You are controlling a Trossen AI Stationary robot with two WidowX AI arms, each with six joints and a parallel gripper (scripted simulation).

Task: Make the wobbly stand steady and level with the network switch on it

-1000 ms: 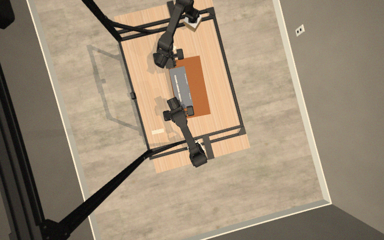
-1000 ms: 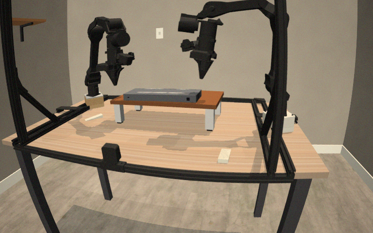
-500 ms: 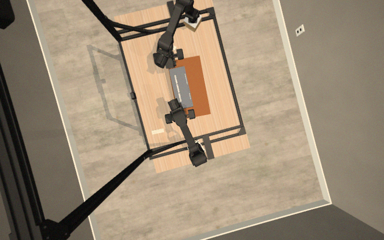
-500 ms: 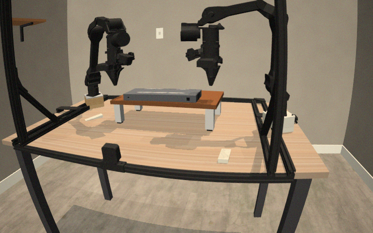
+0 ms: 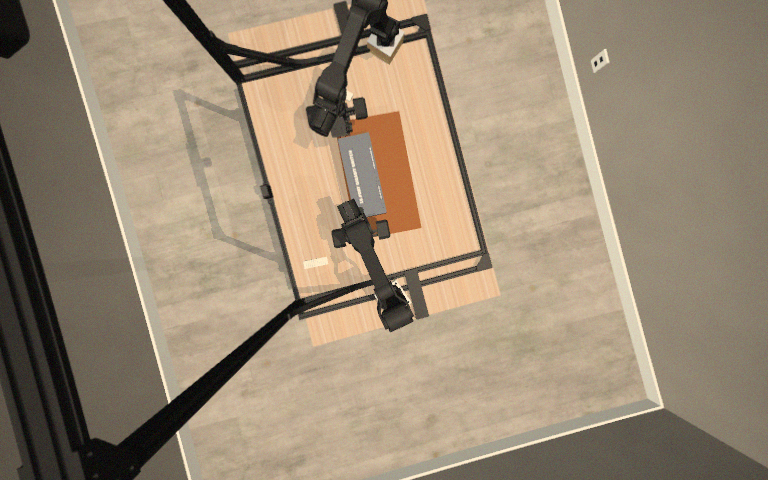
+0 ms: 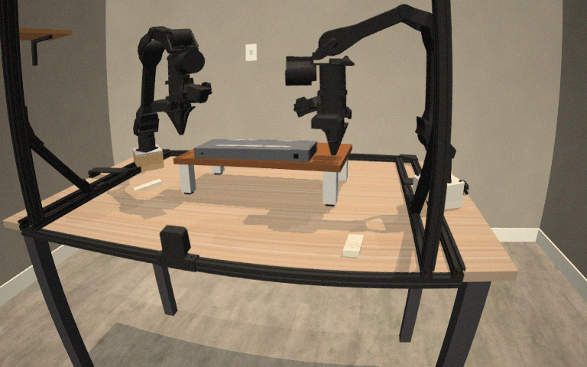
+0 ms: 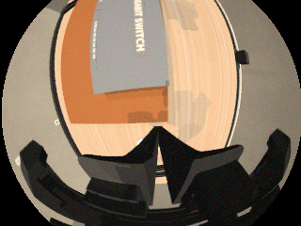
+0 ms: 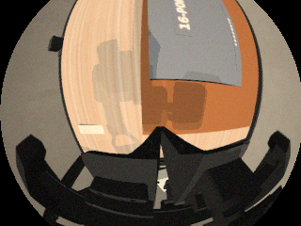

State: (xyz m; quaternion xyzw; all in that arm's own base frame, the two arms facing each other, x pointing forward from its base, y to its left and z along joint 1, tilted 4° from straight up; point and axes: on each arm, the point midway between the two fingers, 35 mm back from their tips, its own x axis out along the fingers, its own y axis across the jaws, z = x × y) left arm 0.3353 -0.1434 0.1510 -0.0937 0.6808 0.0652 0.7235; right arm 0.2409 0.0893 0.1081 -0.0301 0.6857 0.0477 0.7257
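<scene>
The stand (image 6: 264, 162) has an orange top on white legs and stands mid-table, also in the overhead view (image 5: 390, 169). The grey network switch (image 6: 255, 149) (image 5: 362, 172) lies flat on it. My right gripper (image 6: 335, 151) is shut and empty, pointing down at the stand's right end; I cannot tell whether it touches. In the right wrist view the fingertips (image 8: 160, 135) are over the orange edge near the switch (image 8: 191, 32). My left gripper (image 6: 179, 129) (image 7: 157, 129) is shut and empty, hovering above the stand's left end. One white wedge (image 6: 352, 245) lies front right, another (image 6: 147, 184) at the left.
A black frame runs around the table, with a clamp block (image 6: 175, 241) on the front rail. A tan block (image 6: 147, 159) carries the left arm's base. A white box (image 6: 454, 192) sits at the right edge. The front-right wedge shows in the overhead view (image 5: 314, 263).
</scene>
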